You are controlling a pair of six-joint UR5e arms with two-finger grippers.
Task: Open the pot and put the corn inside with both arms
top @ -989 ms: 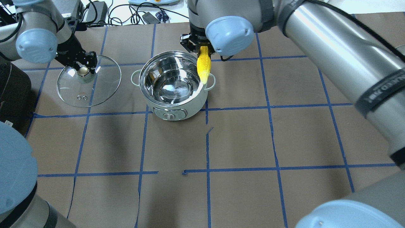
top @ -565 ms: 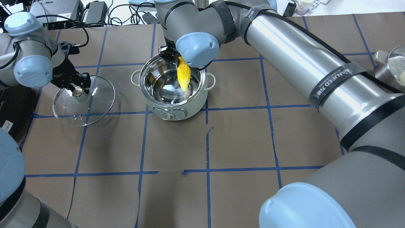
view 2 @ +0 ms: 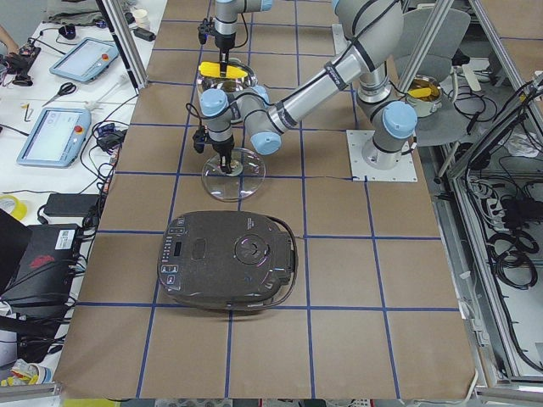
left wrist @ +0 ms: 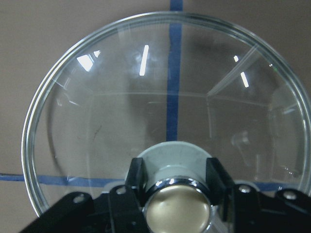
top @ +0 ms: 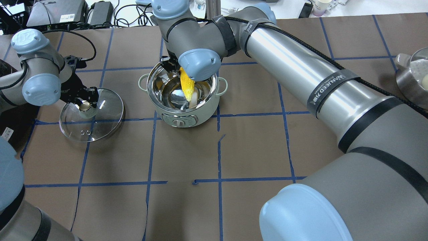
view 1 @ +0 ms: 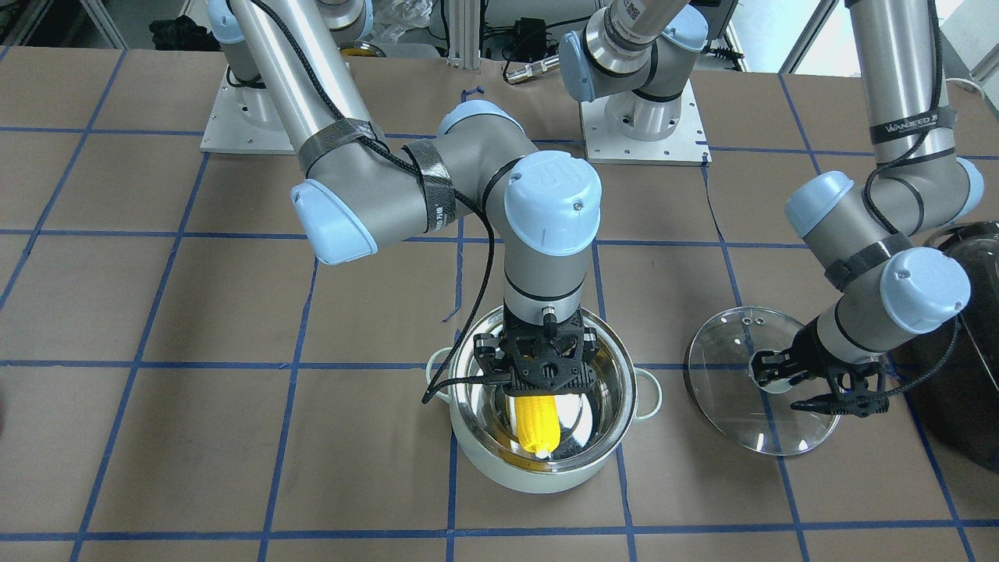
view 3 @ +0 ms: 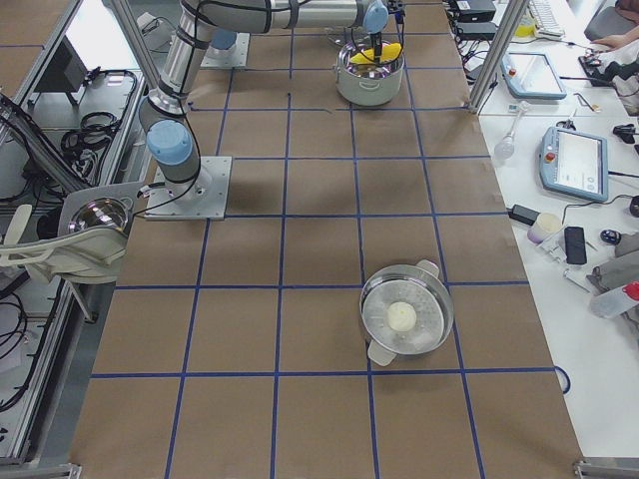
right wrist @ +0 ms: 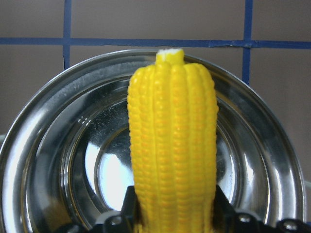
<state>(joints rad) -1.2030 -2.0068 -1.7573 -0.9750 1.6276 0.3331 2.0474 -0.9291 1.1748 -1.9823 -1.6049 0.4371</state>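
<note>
The pale mint-white pot [top: 180, 117] stands open on the table, its steel inside showing; it also shows in the front view [view 1: 538, 478]. My right gripper [view 1: 538, 384] is opening on the yellow corn [top: 186, 86] and lets it go point-down inside the pot's mouth. The corn also shows in the front view [view 1: 537, 425] and the right wrist view [right wrist: 172, 145]. My left gripper [top: 85, 100] is shut on the brass knob [left wrist: 179, 208] of the glass lid [top: 100, 124]. It holds the lid left of the pot, low over the table. I cannot tell whether the lid touches the table.
A large black appliance [view 2: 229, 263] sits on the robot's far left, just beyond the lid [view 1: 734, 351]. A steel pan with a white ball [view 3: 404, 319] stands far to the right. Cables and devices lie past the table's far edge.
My right arm carried the corn left from over the pot's right rim to above its middle and lowered it. My left arm moved the lid nearer and lower.
</note>
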